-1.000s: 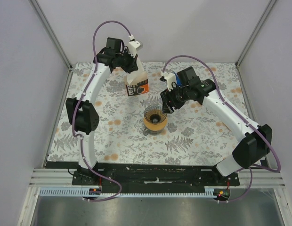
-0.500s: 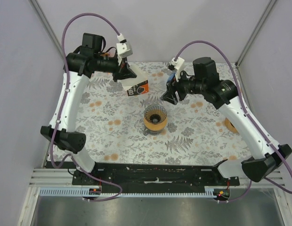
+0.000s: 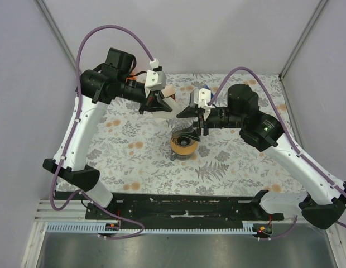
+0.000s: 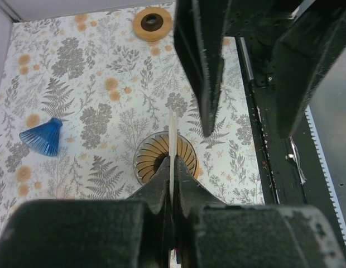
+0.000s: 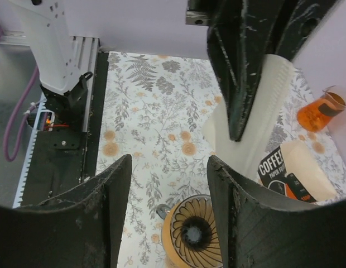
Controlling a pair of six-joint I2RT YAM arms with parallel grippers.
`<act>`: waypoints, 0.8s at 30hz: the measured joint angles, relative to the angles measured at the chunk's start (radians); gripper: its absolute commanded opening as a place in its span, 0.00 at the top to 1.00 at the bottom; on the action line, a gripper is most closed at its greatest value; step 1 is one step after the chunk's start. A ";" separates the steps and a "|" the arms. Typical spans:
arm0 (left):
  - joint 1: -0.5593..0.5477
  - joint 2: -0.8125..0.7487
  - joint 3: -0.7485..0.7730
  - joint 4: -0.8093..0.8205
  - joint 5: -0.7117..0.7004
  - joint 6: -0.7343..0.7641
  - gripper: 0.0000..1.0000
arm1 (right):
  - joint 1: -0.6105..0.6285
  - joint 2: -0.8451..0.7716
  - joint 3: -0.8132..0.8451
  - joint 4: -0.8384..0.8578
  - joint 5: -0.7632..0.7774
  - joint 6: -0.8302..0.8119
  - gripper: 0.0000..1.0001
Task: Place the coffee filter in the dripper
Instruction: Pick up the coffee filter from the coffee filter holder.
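Note:
My left gripper (image 4: 173, 159) is shut on a flat white coffee filter (image 4: 173, 131), seen edge-on in the left wrist view, hanging above the orange ribbed dripper (image 4: 164, 162). From the right wrist the filter (image 5: 256, 128) is a cream sheet pinched by the left fingers (image 5: 240, 67). My right gripper (image 5: 168, 162) stands open beside the filter, nothing between its fingers, with the dripper (image 5: 195, 231) below the gap. From above, the left gripper (image 3: 158, 106) and right gripper (image 3: 190, 120) face each other just behind the dripper (image 3: 184, 140).
A black pack of paper filters (image 5: 290, 167) lies behind the dripper. An orange glass carafe (image 5: 323, 109) stands further back. A blue cone (image 4: 43, 137) and a wooden ring (image 4: 153, 22) lie on the floral tablecloth (image 3: 134, 162).
The left gripper has carried the filter from the pack toward the dripper. The right gripper has swung left and up to meet it, its jaws narrowing a little.

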 measured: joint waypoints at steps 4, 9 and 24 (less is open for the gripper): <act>-0.026 0.000 0.000 -0.004 -0.002 0.000 0.98 | -0.005 -0.014 -0.029 0.026 0.026 -0.030 0.35; -0.048 0.000 0.000 -0.004 -0.023 -0.002 0.98 | -0.006 -0.092 -0.097 0.077 0.042 -0.043 0.34; -0.086 0.000 0.000 -0.005 -0.047 -0.003 0.98 | -0.006 -0.084 -0.104 0.217 0.071 -0.025 0.36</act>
